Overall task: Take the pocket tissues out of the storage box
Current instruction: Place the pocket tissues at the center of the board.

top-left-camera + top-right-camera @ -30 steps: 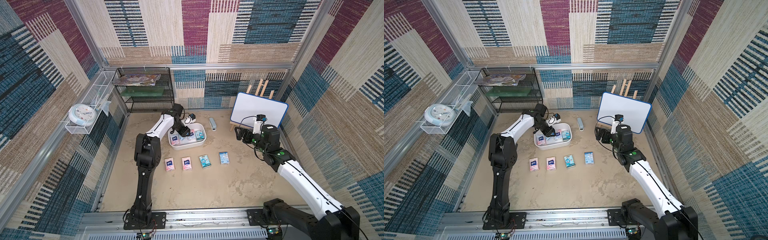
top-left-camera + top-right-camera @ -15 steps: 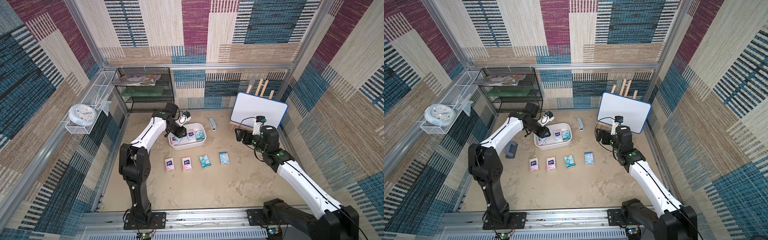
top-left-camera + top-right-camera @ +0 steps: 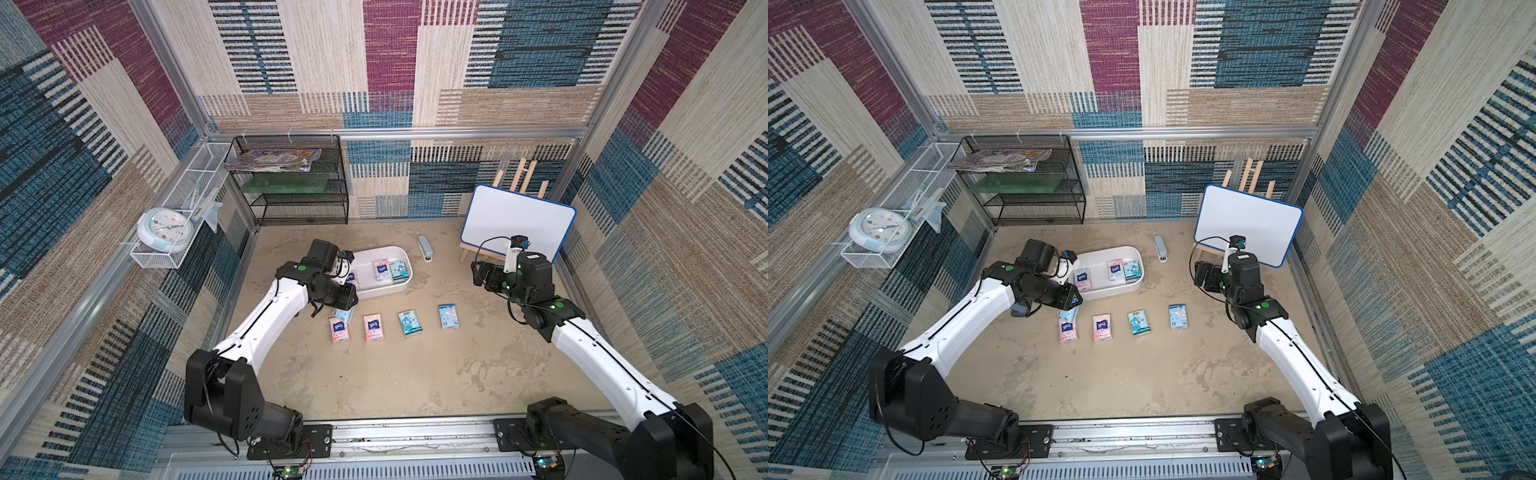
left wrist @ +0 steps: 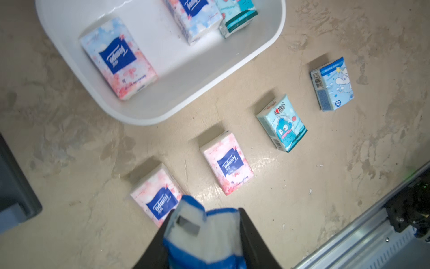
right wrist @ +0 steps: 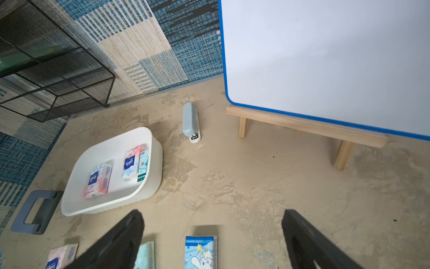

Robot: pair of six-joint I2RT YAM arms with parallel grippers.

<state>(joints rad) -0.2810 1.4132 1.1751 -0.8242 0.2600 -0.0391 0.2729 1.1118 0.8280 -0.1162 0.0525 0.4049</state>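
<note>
Patchwork woven walls (image 3: 390, 50) enclose a mottled beige floor (image 3: 395, 374) and black mesh shelf (image 3: 303, 208).

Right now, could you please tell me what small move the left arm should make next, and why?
Probably shift the left claw sideways to bare floor, then lower: it grips a blue packet partly over the end pink packet of the row, outside the storage box.

Left arm (image 3: 270, 316): stretched in from the near edge of the table (image 3: 415, 374), elbow bent, wrist tipped down.
Left gripper (image 4: 207, 214): jaws clamped on a blue packet (image 4: 204, 242).
Right arm (image 3: 598, 353): raised along the table's right edge.
Right gripper (image 5: 213, 216): jaws spread wide.
</note>
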